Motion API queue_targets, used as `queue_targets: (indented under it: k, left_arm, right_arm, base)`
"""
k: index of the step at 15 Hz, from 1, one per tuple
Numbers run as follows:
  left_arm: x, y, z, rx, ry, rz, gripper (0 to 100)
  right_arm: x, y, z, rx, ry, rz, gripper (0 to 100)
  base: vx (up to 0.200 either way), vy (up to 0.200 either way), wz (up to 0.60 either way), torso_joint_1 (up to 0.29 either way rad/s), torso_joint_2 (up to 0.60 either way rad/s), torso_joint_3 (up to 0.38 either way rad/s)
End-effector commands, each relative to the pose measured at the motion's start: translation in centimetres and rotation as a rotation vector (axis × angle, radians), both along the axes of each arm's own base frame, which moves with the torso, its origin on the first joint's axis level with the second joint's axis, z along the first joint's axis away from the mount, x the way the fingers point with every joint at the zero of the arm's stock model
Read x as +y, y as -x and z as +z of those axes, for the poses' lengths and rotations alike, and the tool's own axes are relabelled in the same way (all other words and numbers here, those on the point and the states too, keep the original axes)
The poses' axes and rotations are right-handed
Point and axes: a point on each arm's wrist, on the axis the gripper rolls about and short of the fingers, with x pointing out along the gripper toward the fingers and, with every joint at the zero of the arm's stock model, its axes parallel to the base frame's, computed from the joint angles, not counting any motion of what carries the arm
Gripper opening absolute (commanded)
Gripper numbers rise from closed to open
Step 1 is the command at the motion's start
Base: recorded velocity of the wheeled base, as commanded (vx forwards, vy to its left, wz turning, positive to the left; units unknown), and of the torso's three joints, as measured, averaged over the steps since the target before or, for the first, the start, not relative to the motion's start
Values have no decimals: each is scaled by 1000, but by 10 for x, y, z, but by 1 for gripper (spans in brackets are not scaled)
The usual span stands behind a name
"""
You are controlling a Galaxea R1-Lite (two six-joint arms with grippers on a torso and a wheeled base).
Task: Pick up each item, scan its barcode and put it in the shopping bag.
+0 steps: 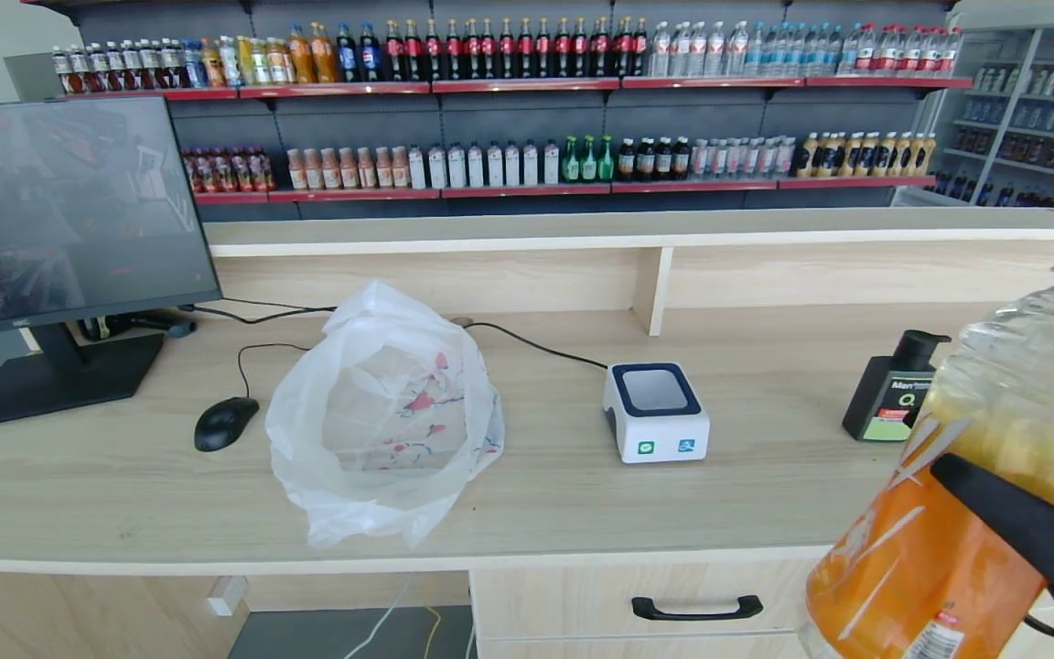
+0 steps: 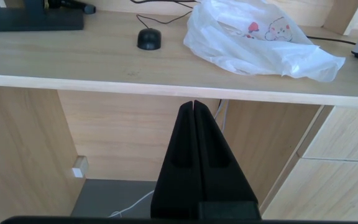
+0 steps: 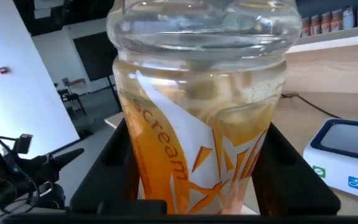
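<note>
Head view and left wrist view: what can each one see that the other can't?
Head view's extras: the orange drink bottle, the black pump bottle and the drink shelves. Left wrist view's extra: the left gripper, shut, below the counter. Both: the shopping bag, the mouse and that counter.

White slanted lettering crosses the orange label of the juice bottle [image 1: 902, 567] at near right (one word shows plainly in the right wrist view). The scanner [image 1: 656, 410], centre, bears a green and a blue square sign on its near face. The black pump bottle [image 1: 893, 389], right, carries white lettering.
</note>
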Motion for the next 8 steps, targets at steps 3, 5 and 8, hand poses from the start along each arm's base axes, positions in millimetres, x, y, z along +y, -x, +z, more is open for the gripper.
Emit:
queue_targets:
  k: [3,5,8]
  left_arm:
    - [0,0,0,-1,0,0,0]
    - [0,0,0,1,0,0,0]
    - [0,0,0,-1,0,0,0]
  right_arm:
    - [13,-19,12,45,-66,36,0]
    - [23,-33,20,59,-100,53,0]
    - [39,-56,35,57,-153,76,0]
  base:
    - [0,0,0,0,0,0]
    - [0,0,0,0,0,0]
    - [0,0,0,0,0,0]
